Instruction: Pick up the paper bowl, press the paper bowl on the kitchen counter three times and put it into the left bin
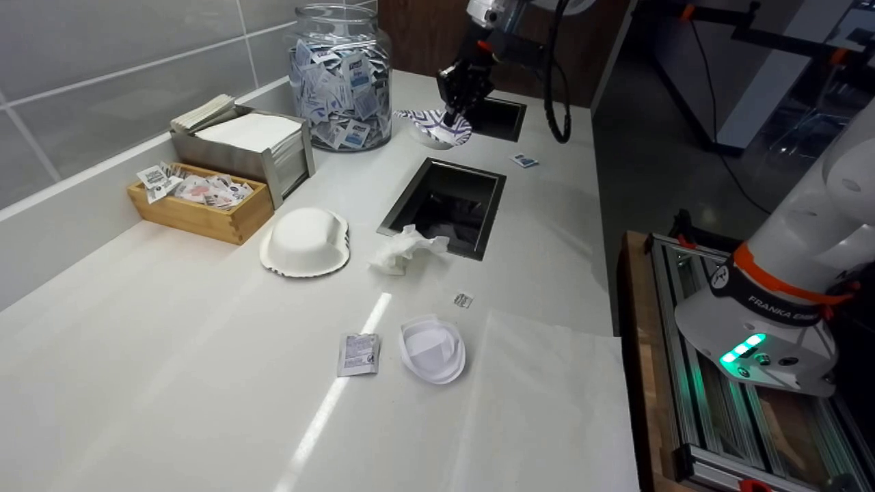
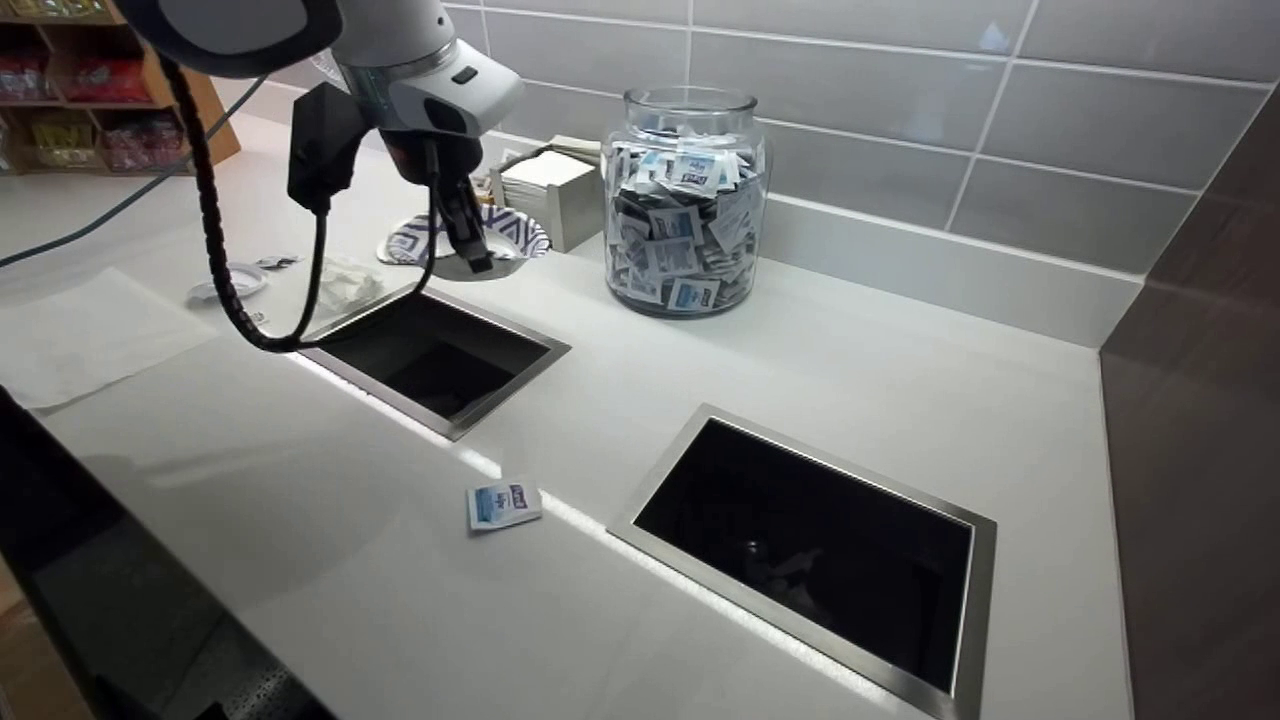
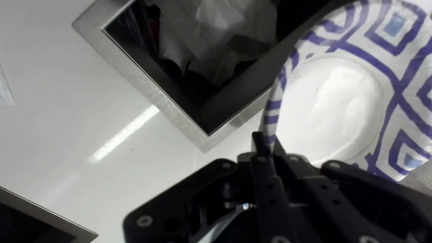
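Note:
The paper bowl (image 1: 431,123) has a purple zigzag pattern inside its rim and a white bottom. My gripper (image 1: 449,119) is shut on the bowl's rim. In the wrist view the fingertips (image 3: 266,143) pinch the rim of the bowl (image 3: 337,108). In an exterior view the bowl (image 2: 515,230) is held tilted beside a cut-out; I cannot tell whether it touches the off-white kitchen counter (image 2: 350,540). The counter has two metal-framed bin cut-outs, one with its frame here (image 2: 510,395) and one with its frame here (image 2: 985,600). White crumpled paper (image 3: 219,30) lies inside one.
A glass jar (image 1: 342,89) of wipe packets stands by the wall, close to the bowl. A napkin holder (image 1: 290,164), wooden box (image 1: 205,215), upturned white bowl (image 1: 304,239), crumpled napkin (image 1: 403,251), round lid (image 1: 433,348) and paper sheet (image 1: 554,403) are on the counter.

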You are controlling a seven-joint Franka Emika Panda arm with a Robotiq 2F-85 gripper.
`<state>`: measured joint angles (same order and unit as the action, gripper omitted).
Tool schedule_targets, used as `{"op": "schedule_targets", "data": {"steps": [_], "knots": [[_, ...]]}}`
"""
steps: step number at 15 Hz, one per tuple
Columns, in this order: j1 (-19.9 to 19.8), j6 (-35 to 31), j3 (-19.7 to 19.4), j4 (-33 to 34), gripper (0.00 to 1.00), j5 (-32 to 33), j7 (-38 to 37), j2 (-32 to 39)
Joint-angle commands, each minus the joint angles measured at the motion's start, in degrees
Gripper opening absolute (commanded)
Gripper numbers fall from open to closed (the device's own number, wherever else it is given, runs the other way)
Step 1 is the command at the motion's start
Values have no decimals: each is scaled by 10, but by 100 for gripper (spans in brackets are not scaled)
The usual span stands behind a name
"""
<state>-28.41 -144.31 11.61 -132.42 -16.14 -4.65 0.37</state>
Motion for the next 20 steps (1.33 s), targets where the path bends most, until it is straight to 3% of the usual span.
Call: {"op": "schedule_targets", "data": {"steps": [1,4,7,17,18,19,20], "knots": [[72,105,-112,5,1,4,9,-42],[100,157,-161,11,1,21,7,-49],[124,165,-183,14,1,10,22,-43],[166,173,-191,31,1,10,17,-15],[167,173,-192,32,8,12,16,-14],[168,175,-193,33,29,12,16,-13],[169,176,-193,34,32,13,16,-13]]}}
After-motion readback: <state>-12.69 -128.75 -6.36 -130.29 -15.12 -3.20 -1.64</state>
